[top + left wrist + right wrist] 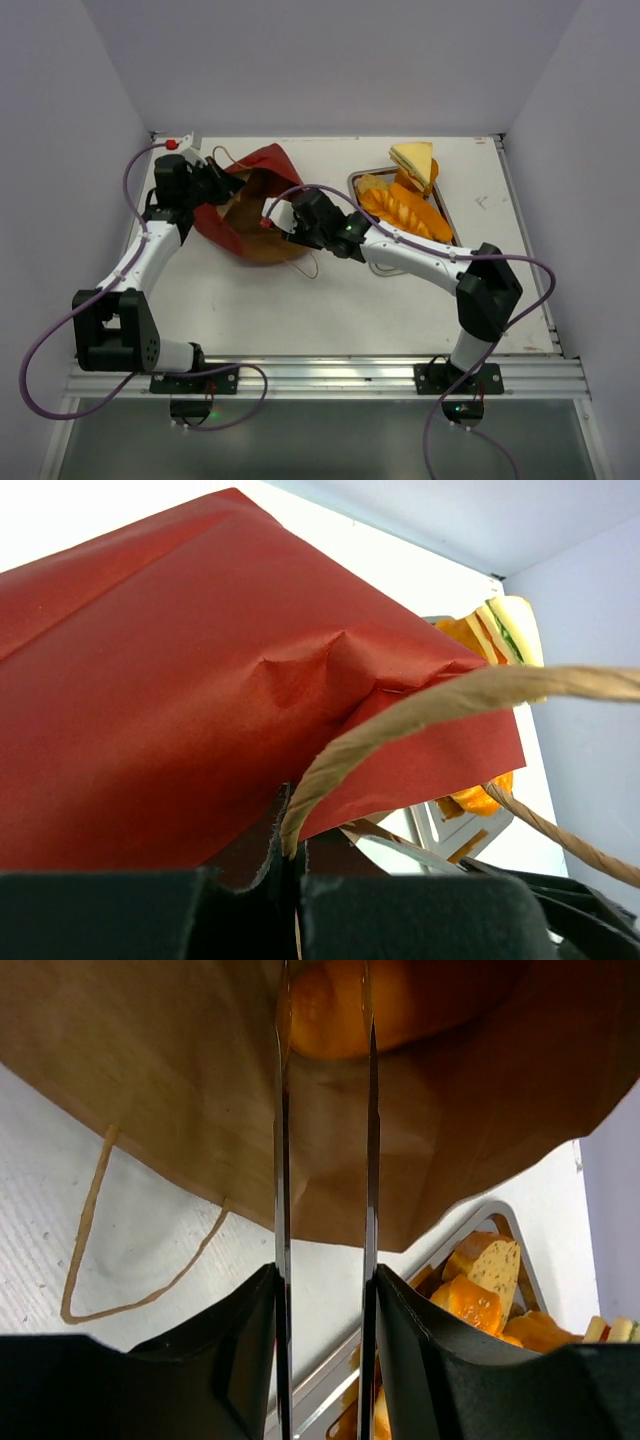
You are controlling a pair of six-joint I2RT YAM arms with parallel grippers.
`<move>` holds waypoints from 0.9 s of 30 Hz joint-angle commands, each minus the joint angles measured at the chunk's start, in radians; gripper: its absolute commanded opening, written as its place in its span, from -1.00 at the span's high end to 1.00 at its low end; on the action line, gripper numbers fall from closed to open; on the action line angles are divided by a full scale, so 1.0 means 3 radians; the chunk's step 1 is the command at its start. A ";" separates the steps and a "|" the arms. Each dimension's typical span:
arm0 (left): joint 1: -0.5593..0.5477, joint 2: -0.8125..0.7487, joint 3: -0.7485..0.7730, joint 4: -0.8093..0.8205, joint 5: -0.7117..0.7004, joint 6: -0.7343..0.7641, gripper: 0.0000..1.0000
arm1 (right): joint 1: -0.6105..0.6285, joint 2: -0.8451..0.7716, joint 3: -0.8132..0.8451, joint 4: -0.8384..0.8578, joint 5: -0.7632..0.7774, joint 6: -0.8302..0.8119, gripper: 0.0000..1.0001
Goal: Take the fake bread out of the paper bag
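Reaching into the paper bag [256, 176] with right claw [322, 982] half spread at the bun [425, 1000], pinching its edge with left claw [295, 880]; straddle squarely, then squeeze.

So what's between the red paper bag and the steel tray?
The right end effector bridges it in the top view, reaching into the red paper bag. Beneath, the right wrist view shows bare white table up to the shiny steel tray.

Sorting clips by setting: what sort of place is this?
Probably a robot lab cell: plain walls box in the table, two arms are bolted at its edge, and toy bread fills a tray beside a bag.
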 commanded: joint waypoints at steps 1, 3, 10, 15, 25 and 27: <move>-0.0017 -0.0155 -0.0141 0.0280 -0.0101 -0.0368 1.00 | 0.0036 0.0088 0.0015 0.0244 0.0417 0.0247 0.10; -0.0017 -0.0211 -0.0268 0.0418 -0.0162 -0.0476 1.00 | 0.0031 0.0084 0.0020 0.0142 0.0366 0.0431 0.09; -0.0130 -0.0380 -0.0703 0.0899 -0.0505 -0.0936 1.00 | 0.0000 -0.0213 -0.0123 0.0019 -0.0048 0.1075 0.05; -0.0268 -0.0421 -0.0847 0.1144 -0.0745 -0.1095 1.00 | -0.0041 -0.0229 -0.0052 -0.0079 -0.0334 0.1694 0.07; -0.0355 -0.0487 -0.1087 0.1502 -0.1083 -0.1463 1.00 | -0.0184 -0.0162 -0.0051 -0.0109 -0.0437 0.2579 0.08; -0.0375 -0.0477 -0.1133 0.1614 -0.1144 -0.1524 1.00 | -0.0234 -0.0162 -0.0057 -0.0109 -0.0380 0.2737 0.08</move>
